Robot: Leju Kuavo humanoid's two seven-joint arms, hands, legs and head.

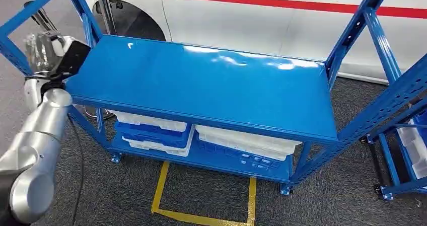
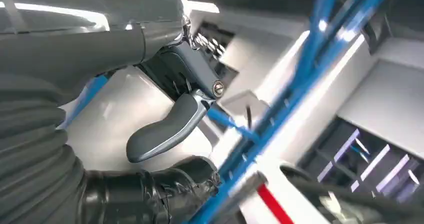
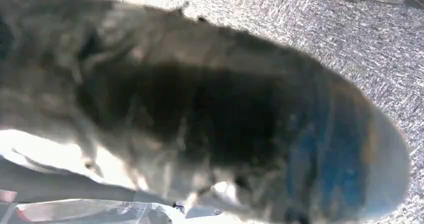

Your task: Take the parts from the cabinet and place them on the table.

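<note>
1. Head view: the blue counter [image 1: 201, 80] fills the middle of the picture, and its glossy top carries no part, so as far as this shows, nothing has been set down yet. On the shelf beneath it, toward 6 o'clock, lie white and blue trays [image 1: 156, 130]. The left arm [image 1: 35, 155] rises from 8 o'clock, and the left hand [image 1: 53, 55] sits at 9 o'clock, just beside the counter's left end. Something clear and glinting shows at the hand; it may be a part in a bag, but blur keeps me from saying so.

2. Left wrist view: the left hand's grey thumb [image 2: 165, 129] stands away from the palm with nothing against it. The other fingers are hidden, so I cannot tell whether the hand is grasping. Blue frame bars [image 2: 295, 84] cross the background.

3. Right wrist view: a dark, blurred mass covers the middle; grey carpet [image 3: 360, 39] lies toward 1 o'clock. Pale, shiny material [image 3: 75, 209] sits at 7 o'clock, unidentifiable. I cannot tell the right hand's state.

4. Judgement: the placing is still wholly ahead; where the parts are, I cannot tell.
</note>
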